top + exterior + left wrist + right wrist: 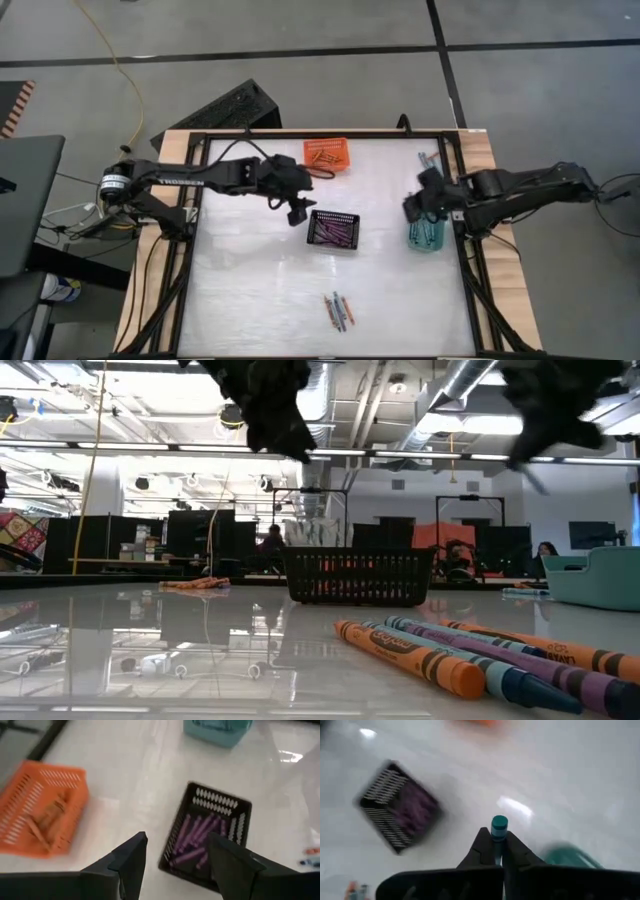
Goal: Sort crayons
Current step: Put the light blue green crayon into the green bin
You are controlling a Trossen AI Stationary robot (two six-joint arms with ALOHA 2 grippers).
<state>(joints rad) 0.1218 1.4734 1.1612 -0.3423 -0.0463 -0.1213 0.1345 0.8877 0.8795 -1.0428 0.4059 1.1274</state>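
Observation:
Several loose crayons [338,310], orange, teal and purple, lie flat near the table's front edge and fill the foreground of the low view [450,655]. A black basket [335,230] holds purple crayons [195,842]. An orange basket [328,153] at the far edge holds orange ones [45,822]. A teal basket [425,236] stands at the right. My left gripper [297,212] hangs open just left of the black basket, nothing between its fingers [177,840]. My right gripper [412,207], above and left of the teal basket, is shut on a teal crayon [498,832]. My right gripper pinches the teal crayon between its two fingers [482,845]. The crayon lies along the fingers, and its round end [499,824] sticks out past their tips. The fingers slant downward from the table's right side. The crayon is lifted clear of the table.
Bare white table lies between the loose crayons and the baskets. A black frame [190,250] borders the table. Something small and bluish [426,158] lies near the far right corner.

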